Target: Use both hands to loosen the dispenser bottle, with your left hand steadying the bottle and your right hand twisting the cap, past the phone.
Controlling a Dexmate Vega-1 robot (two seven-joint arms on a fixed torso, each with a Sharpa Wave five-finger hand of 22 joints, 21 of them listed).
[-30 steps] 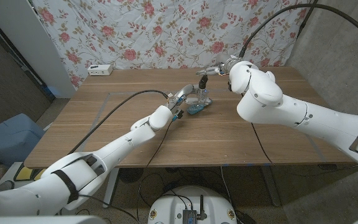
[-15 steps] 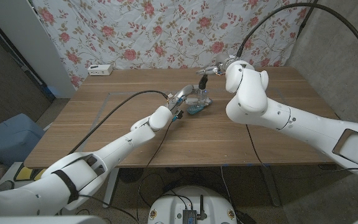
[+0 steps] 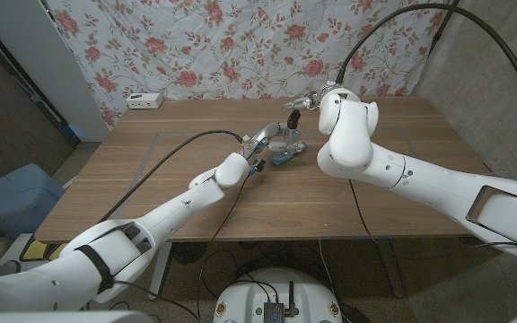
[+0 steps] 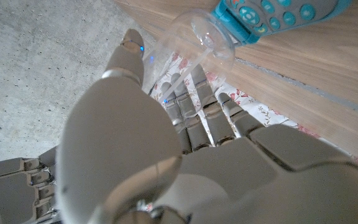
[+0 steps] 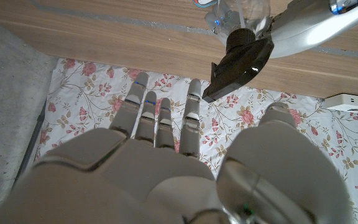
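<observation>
A clear dispenser bottle (image 3: 288, 142) with a black pump cap (image 3: 295, 116) stands at mid-table, beyond a teal phone-like device (image 3: 284, 159) with round buttons. My left hand (image 3: 268, 140) grips the bottle's body from the left side. In the left wrist view the bottle (image 4: 199, 42) sits between thumb and fingers (image 4: 199, 106), with the teal device (image 4: 272, 15) beside it. My right hand (image 3: 311, 98) hovers just right of the cap, fingers spread. In the right wrist view its fingers (image 5: 160, 109) reach toward the cap (image 5: 240, 62) without touching it.
A white power strip (image 3: 144, 100) lies at the table's (image 3: 151, 188) far left edge. A floral cloth (image 3: 240, 45) hangs behind the table. My bulky right forearm (image 3: 348, 135) stands over the table close to the bottle's right. Black cables run along both arms.
My right forearm and elbow have swung toward the bottle, while the right hand stays beside the cap. The left hand and bottle have not moved.
</observation>
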